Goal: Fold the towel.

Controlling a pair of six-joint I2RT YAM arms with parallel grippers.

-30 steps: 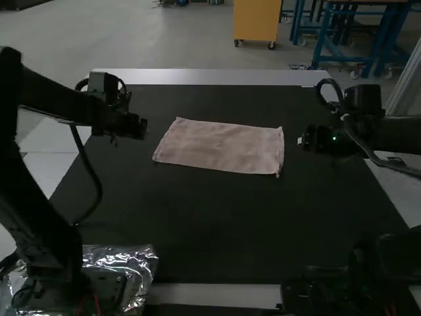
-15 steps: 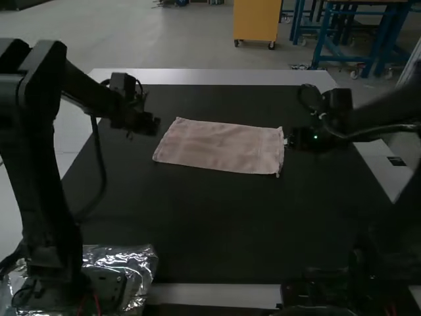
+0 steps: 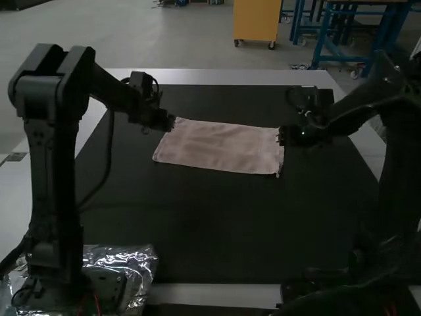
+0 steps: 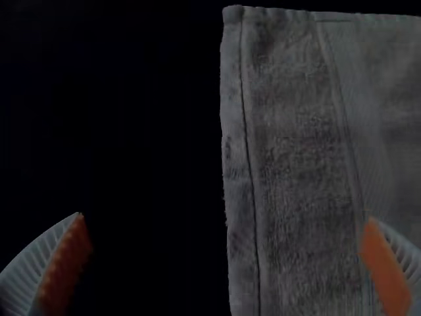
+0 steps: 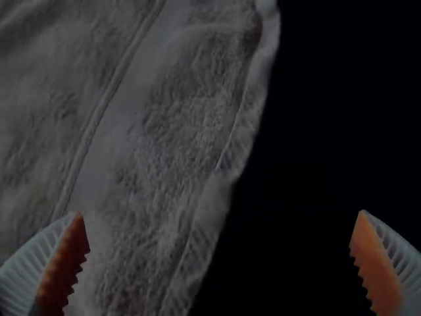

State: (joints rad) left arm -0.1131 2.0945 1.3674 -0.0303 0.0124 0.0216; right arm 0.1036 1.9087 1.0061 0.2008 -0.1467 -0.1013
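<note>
**Left claw point(image 3: 172, 123) and right claw point(image 3: 280, 137) have closed in on the towel point(image 3: 217, 146)**

Nearest, at lower left, crinkled foil point(image 3: 135, 263) lies by the left arm's base; beyond it runs the dark desk point(image 3: 197, 224). The towel, spread flat in the upper middle, hasn't shifted. What has changed is at its ends: the left claw has swung rightward to the far left corner, the right claw leftward to the upper part of the right edge. Both are wide open and empty, each with one finger over cloth and the other over desk, an edge between them; whether they touch it, I can't tell. So the fold seems about to start, no crease made, with a pinch at each end probably next. Closing too high could miss the thin hem.
</note>
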